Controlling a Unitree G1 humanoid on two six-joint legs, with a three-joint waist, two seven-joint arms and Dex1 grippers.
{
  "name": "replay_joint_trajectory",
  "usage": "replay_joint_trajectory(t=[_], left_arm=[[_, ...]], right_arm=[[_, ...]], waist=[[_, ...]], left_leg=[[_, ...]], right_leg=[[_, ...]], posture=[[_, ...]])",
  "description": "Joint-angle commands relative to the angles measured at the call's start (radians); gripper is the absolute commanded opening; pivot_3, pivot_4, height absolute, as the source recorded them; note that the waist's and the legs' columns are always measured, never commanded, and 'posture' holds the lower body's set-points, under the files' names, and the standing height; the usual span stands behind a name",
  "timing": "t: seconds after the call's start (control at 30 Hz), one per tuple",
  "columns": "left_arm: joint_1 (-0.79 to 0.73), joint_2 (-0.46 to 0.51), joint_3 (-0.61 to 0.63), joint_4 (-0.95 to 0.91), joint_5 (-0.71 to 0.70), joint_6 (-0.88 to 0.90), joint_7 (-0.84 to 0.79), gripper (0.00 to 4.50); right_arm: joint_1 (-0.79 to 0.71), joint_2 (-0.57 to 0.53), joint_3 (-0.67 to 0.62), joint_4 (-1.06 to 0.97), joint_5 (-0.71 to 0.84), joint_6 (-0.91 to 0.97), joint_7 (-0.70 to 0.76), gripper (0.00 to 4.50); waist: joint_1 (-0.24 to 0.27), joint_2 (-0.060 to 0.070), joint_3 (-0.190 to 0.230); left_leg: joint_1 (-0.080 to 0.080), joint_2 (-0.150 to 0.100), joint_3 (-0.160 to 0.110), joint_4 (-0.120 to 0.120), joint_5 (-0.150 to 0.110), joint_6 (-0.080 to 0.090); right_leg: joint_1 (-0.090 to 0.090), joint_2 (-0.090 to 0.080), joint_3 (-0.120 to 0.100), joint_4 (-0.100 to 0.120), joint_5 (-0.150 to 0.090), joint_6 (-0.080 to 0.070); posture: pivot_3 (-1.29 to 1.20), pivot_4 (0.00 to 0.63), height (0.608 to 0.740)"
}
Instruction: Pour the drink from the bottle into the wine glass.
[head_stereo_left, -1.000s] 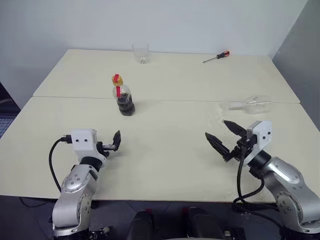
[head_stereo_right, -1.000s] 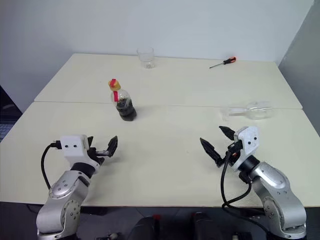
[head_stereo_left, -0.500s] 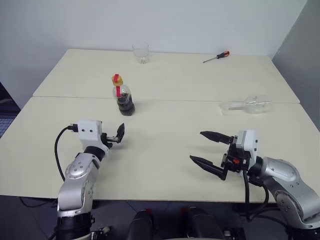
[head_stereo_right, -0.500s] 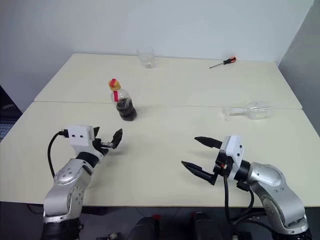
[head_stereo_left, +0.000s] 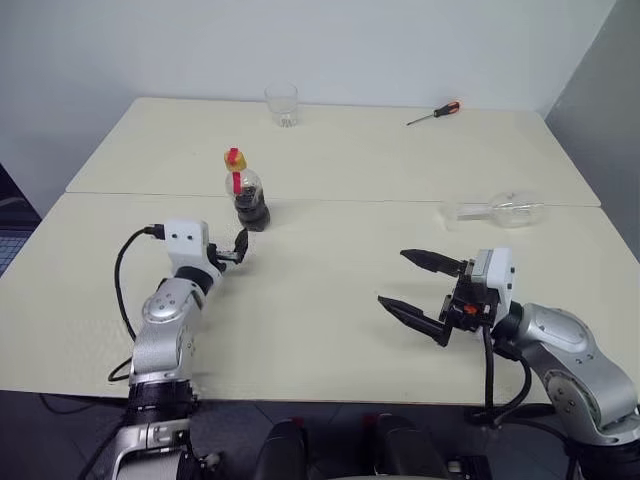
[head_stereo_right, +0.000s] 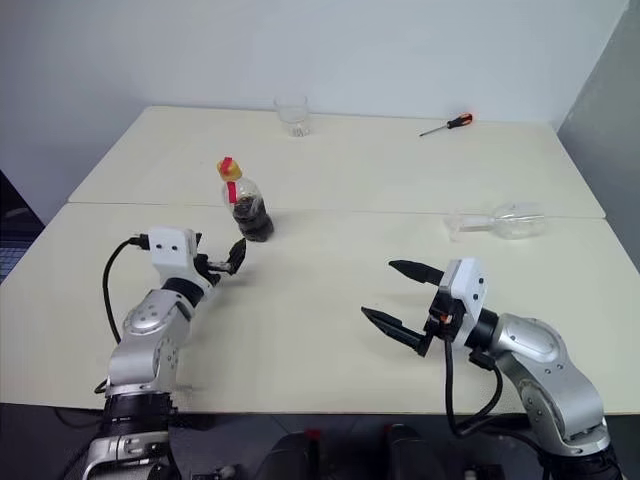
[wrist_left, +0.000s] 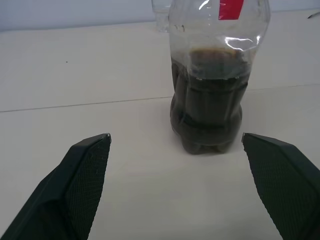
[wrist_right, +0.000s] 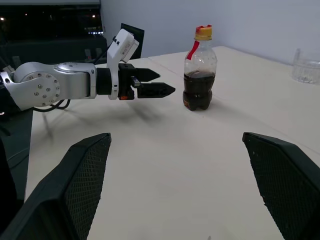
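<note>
Left gripper (head_stereo_left: 238, 249), jaws wide, just short of the upright bottle (head_stereo_left: 246, 192); an off-centre approach could topple it; right gripper (head_stereo_left: 420, 295) likewise wide, empty.

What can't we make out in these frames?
- Bottle cap: cut off by the left wrist view's top edge.
- Wine glass lying on the table: too small and clear in the head views to tell foot from rim.
- Tumbler: cut by the right wrist view's edge.
</note>
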Motion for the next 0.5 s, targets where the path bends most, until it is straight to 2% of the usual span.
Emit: replay_joint_trajectory(t=[0.03,0.3,0.5], left_arm=[[-0.055,0.010,-0.017,0.041,0.016,-0.055,-0.013,4.47],[-0.133,0.001,-0.051,0.125,0.022,-0.088,-0.038,4.47],[-0.239,0.009,-0.064,0.266,0.039,-0.133,-0.056,4.47]], right_arm=[[-0.022,0.002,-0.004,-0.013,0.019,-0.002,-0.010,4.50],[-0.038,0.004,-0.004,-0.010,0.018,0.007,-0.035,4.50],[-0.039,0.008,0.003,-0.026,0.023,0.021,-0.054,4.50]], waist=[[0.000,0.000,0.000],[0.000,0.000,0.000],[0.000,0.000,0.000]], left_leg=[[0.000,0.000,0.000,0.000,0.000,0.000],[0.000,0.000,0.000,0.000,0.000,0.000],[0.000,0.000,0.000,0.000,0.000,0.000]], right_leg=[[0.000,0.000,0.000,0.000,0.000,0.000],[0.000,0.000,0.000,0.000,0.000,0.000],[0.000,0.000,-0.001,0.001,0.000,0.000]], posture=[[0.00,0.150,0.740],[0.00,0.150,0.740],[0.00,0.150,0.740]])
